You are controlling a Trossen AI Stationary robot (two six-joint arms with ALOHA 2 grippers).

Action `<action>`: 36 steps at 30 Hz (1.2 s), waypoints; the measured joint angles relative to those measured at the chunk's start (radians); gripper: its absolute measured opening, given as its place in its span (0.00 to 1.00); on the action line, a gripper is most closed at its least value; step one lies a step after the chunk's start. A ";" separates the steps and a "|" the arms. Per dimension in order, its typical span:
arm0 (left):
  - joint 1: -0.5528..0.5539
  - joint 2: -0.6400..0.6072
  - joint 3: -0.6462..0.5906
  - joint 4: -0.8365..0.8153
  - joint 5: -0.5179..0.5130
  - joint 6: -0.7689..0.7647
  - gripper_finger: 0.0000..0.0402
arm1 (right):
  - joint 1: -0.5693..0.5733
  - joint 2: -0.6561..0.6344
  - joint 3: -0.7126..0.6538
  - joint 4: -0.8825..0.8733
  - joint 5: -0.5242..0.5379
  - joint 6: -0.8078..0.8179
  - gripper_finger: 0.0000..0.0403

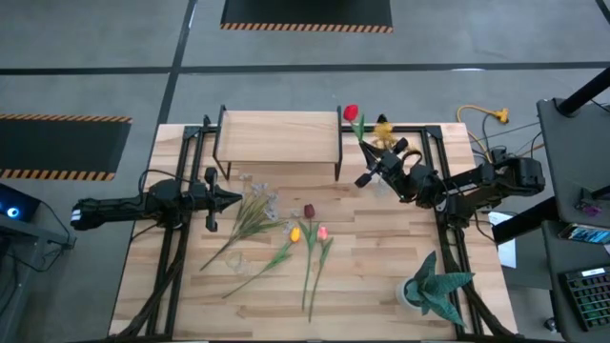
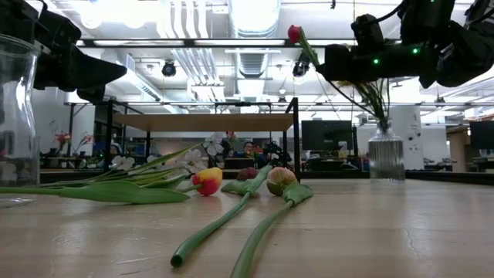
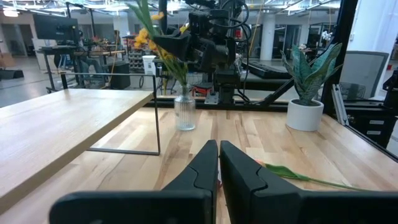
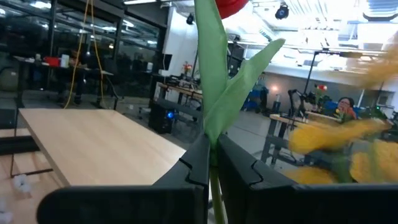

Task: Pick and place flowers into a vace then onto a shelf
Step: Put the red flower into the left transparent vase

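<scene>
Wooden surface (image 1: 381,286): right gripper (image 1: 365,178) jaws clamp the red tulip (image 1: 351,112) mid-stem over the vase (image 2: 385,154); stems likely light, flexible; left gripper (image 1: 233,198) shut, empty.

A robotics lab – monitors (image 2: 320,134), workbenches (image 3: 93,56), exposed ceiling ducts (image 2: 181,58)

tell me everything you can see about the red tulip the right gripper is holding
The red tulip is an artificial-looking flower with a red bloom, long green stem and broad green leaves. The right gripper is shut on its stem, holding it in the air near the ribbed clear glass vase, which already holds yellow blooms, beside the wooden shelf.
</scene>
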 joint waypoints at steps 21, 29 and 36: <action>0.000 0.000 0.000 0.000 0.000 0.000 0.00 | 0.001 0.000 0.011 0.010 -0.011 0.005 0.03; 0.000 0.000 0.000 0.000 0.000 0.000 0.00 | 0.007 -0.032 0.022 0.035 -0.065 0.001 0.03; 0.000 0.000 0.000 0.000 0.000 0.000 0.00 | 0.042 -0.105 0.020 0.033 -0.067 -0.046 0.03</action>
